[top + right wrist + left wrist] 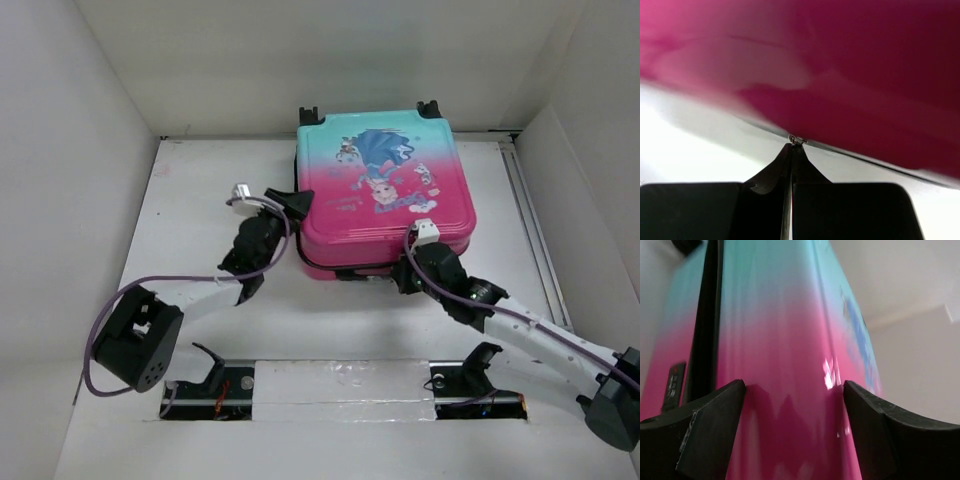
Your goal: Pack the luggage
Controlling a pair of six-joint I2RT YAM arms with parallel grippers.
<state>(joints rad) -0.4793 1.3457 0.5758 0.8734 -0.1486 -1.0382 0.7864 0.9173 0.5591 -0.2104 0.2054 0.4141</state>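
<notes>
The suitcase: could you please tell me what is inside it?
Nothing inside shows: the suitcase lies flat with its printed lid up, covering the inside. The right hand is shut on what looks like the zip pull; the open left hand is at the left edge.

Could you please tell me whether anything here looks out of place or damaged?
Nothing stands out. The luggage lies flat with no visible damage, only slightly skewed to the table edges. The left tool straddles its side; the right tool is shut at its near seam.
</notes>
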